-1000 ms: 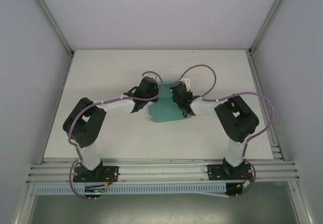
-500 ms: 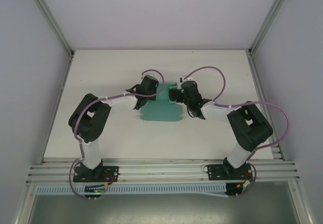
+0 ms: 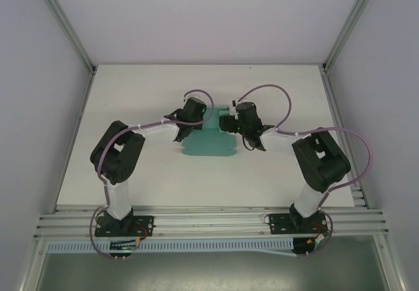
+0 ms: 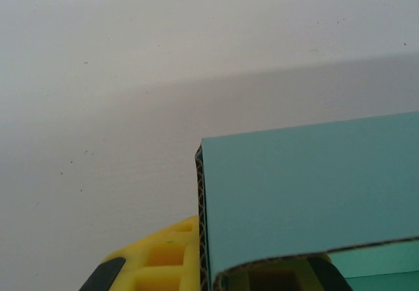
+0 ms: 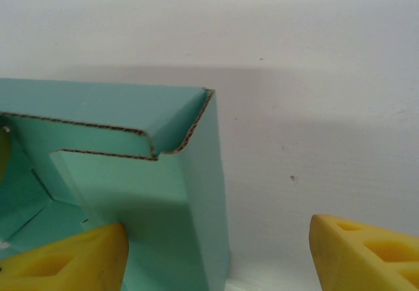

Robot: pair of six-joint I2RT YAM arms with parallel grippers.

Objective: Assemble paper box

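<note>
While the paper box lies partly folded at the middle of the counter, the left hand is clenched on an upright wall at the box's left side, with the card edge beside its yellow fingers. The right hand is released: one finger sits against a folded-up wall, and the other finger stands well apart over bare counter.

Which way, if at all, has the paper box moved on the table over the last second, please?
Yes. In the top view the paper box has slid slightly to the left, towards the left edge of the table.
</note>
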